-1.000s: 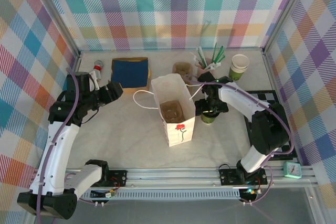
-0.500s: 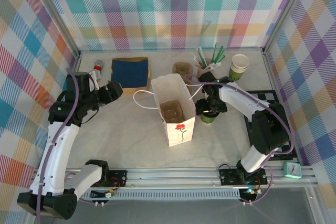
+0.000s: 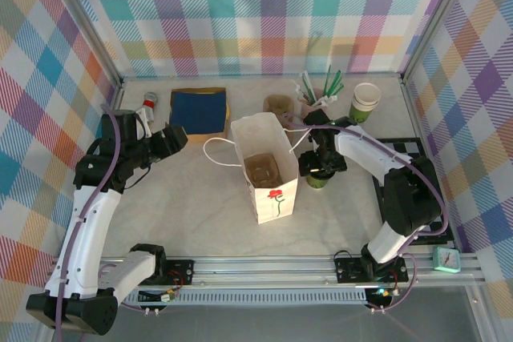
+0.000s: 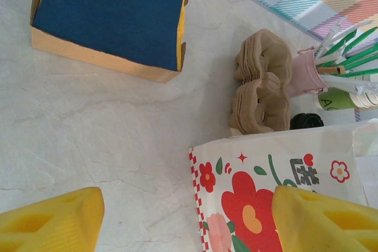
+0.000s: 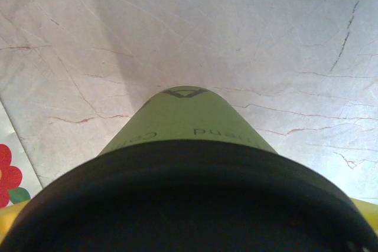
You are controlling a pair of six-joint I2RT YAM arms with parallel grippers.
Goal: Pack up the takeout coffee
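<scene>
Nothing visibly shifted. Right gripper (image 3: 321, 167) pinches takeout coffee (image 5: 195, 122) at 3 o'clock of paper bag (image 3: 276, 198), apparently for lifting in; left gripper (image 4: 189, 219) spread, idle.

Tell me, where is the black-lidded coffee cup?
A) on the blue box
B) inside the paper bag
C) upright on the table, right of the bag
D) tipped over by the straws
C: the takeout coffee stands upright on the table beside the paper bag.
</scene>
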